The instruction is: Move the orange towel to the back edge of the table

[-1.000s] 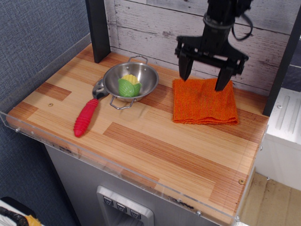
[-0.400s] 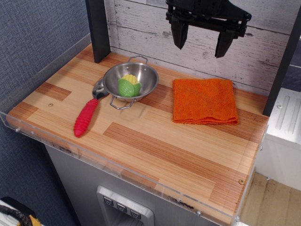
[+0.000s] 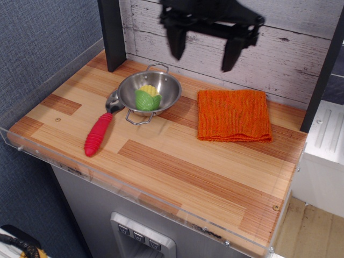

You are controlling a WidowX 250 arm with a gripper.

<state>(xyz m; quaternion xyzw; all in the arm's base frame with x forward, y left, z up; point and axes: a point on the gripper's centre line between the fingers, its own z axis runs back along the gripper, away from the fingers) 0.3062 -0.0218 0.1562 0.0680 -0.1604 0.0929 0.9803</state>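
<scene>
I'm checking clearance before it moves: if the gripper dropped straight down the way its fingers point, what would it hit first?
Probably bare table between the steel bowl and the orange towel. The open gripper hangs above their gap, but depth is unclear, so a finger could clip either.

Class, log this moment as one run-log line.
gripper: open, raised, holding nothing | towel: flat by back edge of table | bowl: left of towel

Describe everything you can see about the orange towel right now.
The orange towel is a bright orange cloth with a ribbed knit look, folded into a rough square with layered edges showing along its front. It lies flat on the wooden table, near the back edge by the white plank wall, to the right of the steel bowl and apart from it. Nothing touches it but the table; the gripper hangs open above, clear of it.
</scene>
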